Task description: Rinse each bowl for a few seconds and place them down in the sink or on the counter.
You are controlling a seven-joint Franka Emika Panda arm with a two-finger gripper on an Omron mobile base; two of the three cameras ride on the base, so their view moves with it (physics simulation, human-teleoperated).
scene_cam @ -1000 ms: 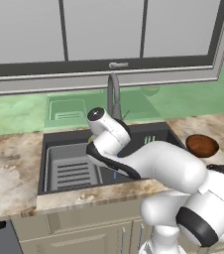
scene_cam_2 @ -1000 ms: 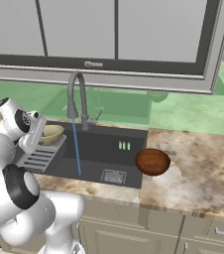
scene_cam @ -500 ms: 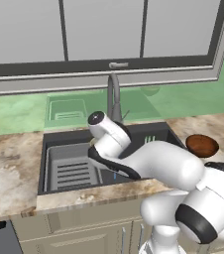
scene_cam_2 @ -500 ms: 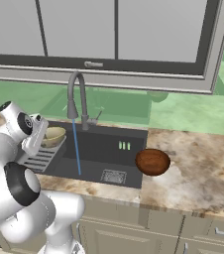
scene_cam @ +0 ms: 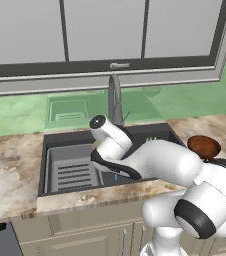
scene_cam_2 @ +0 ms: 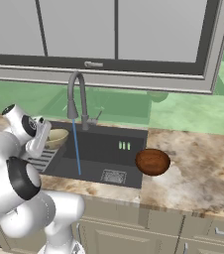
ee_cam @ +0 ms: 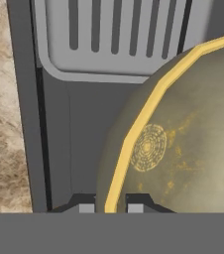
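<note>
Behind your arm a wide window spans a green wall. Below it, your mottled stone counter holds the dark sink, where a thin blue stream of water falls from the curved grey faucet into the basin. A grey slotted tray fills the sink's left part. You have the dark reddish-brown bowl at the counter's edge, just right of the sink. Your gripper is clamped on the rim of the olive-gold bowl, one fingertip inside and one outside the wall, holding it over the tray's side of the sink, left of the stream.
</note>
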